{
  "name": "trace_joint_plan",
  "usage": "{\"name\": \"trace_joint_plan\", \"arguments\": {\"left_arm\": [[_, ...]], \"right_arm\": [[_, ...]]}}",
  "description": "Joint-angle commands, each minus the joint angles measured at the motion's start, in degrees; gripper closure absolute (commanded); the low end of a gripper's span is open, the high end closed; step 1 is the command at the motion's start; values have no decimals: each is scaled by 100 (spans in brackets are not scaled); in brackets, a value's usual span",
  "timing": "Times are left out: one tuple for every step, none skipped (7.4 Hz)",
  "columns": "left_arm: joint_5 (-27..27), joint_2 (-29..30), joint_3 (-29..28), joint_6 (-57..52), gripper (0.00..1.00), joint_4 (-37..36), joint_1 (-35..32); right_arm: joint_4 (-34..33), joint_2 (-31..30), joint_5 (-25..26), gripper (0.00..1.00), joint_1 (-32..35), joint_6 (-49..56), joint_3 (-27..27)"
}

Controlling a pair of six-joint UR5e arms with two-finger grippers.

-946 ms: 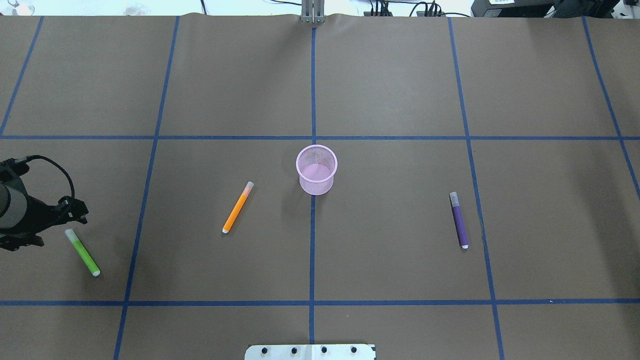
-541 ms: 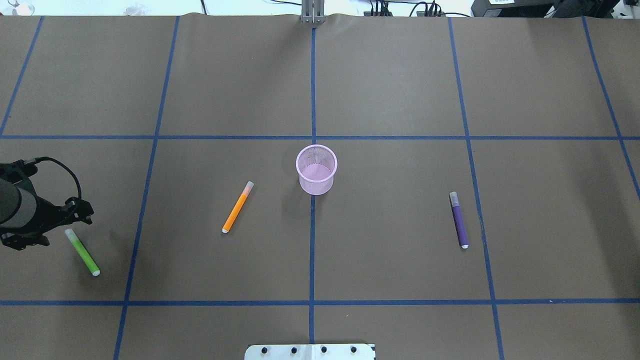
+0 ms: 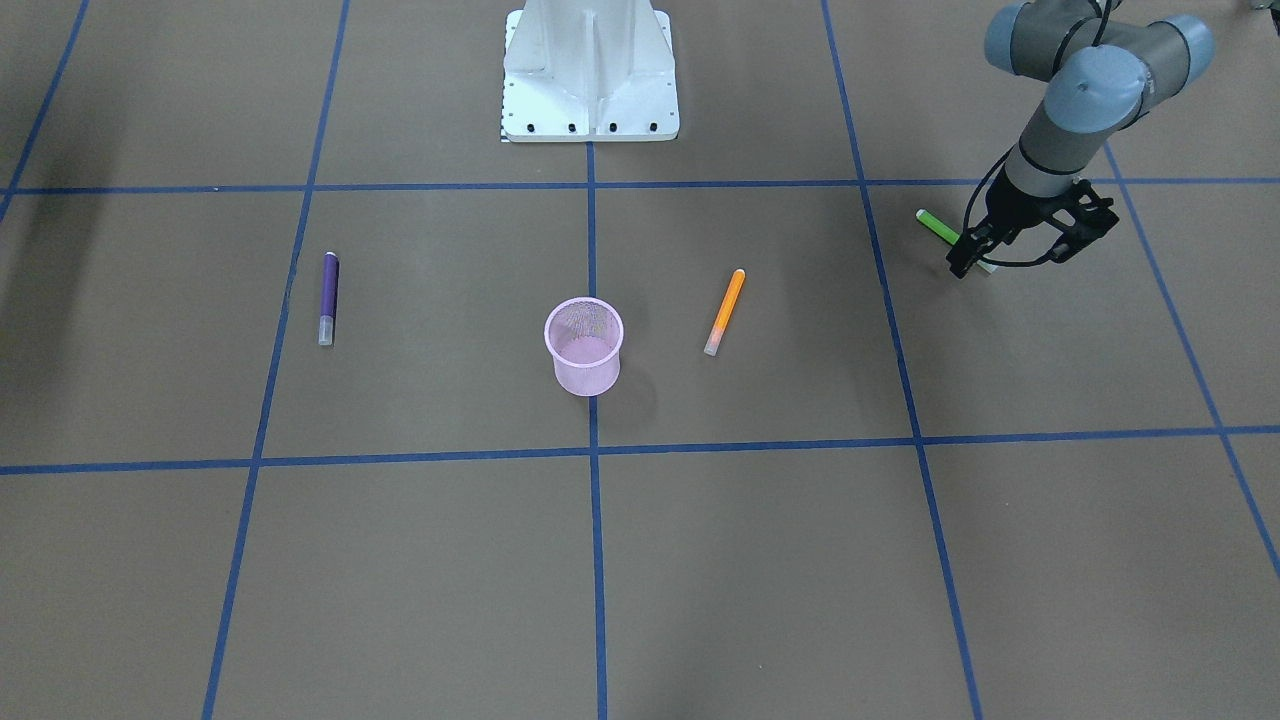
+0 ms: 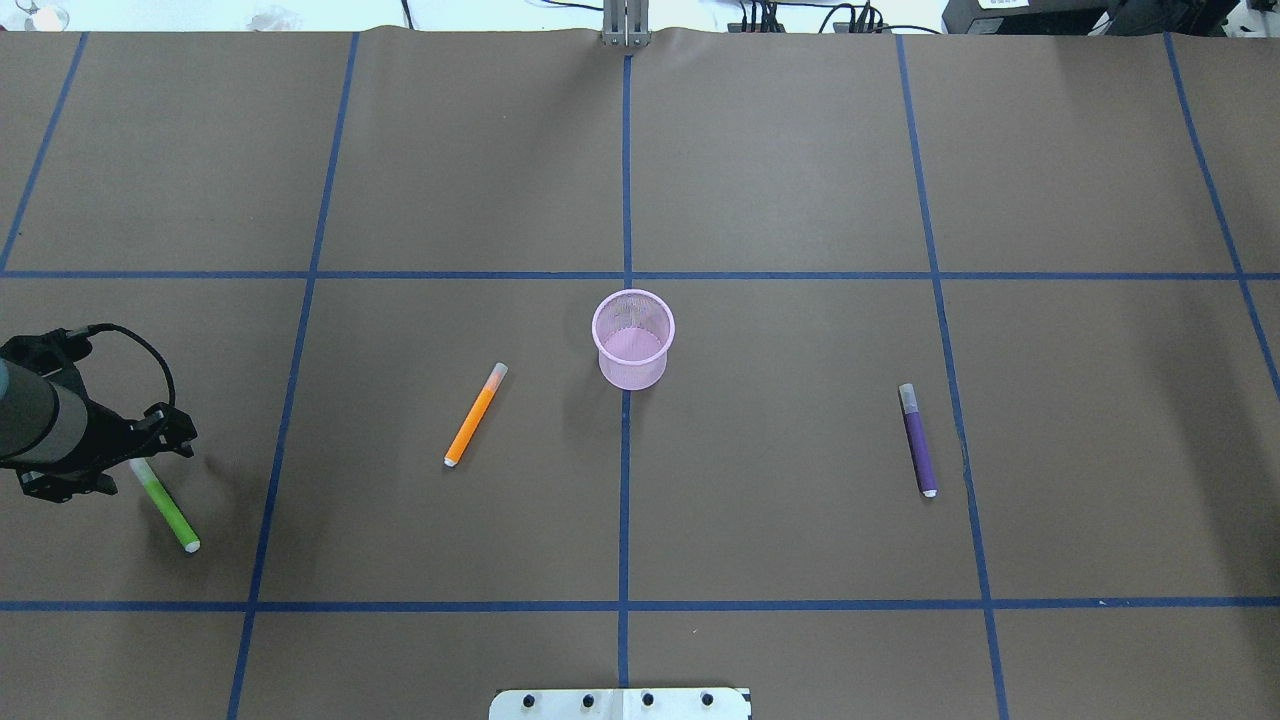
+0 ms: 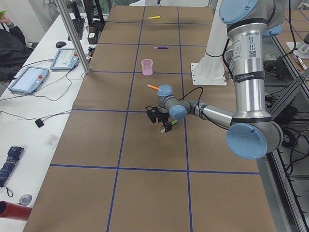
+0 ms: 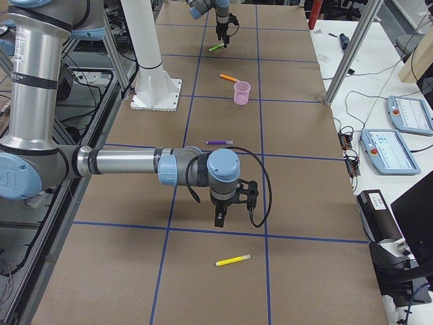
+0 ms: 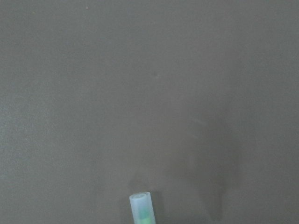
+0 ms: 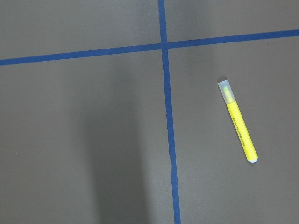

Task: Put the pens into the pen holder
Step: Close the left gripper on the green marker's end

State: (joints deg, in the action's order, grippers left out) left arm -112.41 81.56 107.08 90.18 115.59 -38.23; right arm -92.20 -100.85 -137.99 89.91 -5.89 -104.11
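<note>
The pink mesh pen holder stands upright at the table's centre. An orange pen lies to its left and a purple pen far to its right. Near the left edge lies a green pen. My left gripper hangs open over the green pen's pale cap, touching nothing. Only the right side view shows my right gripper, well off to the right above bare table; it is open. A yellow pen lies near it.
Brown paper with blue tape lines covers the table. The white robot base stands at the near middle edge. Tablets, cables and a metal post line the far side.
My left gripper has moved down, closer to the green pen's capped end. The pens and the holder have not moved.
</note>
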Motion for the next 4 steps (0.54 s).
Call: {"name": "trace_joint_plan", "arguments": {"left_arm": [[-18, 0, -3, -9, 32, 25, 17], [-26, -8, -3, -18, 32, 25, 26], [-35, -9, -3, -9, 32, 25, 35], [-35, -26, -3, -9, 32, 25, 35]], "right_arm": [[0, 30, 9, 0, 0, 0, 5], [0, 30, 9, 0, 0, 0, -4], [0, 30, 9, 0, 0, -9, 5], [0, 30, 9, 0, 0, -9, 5]]}}
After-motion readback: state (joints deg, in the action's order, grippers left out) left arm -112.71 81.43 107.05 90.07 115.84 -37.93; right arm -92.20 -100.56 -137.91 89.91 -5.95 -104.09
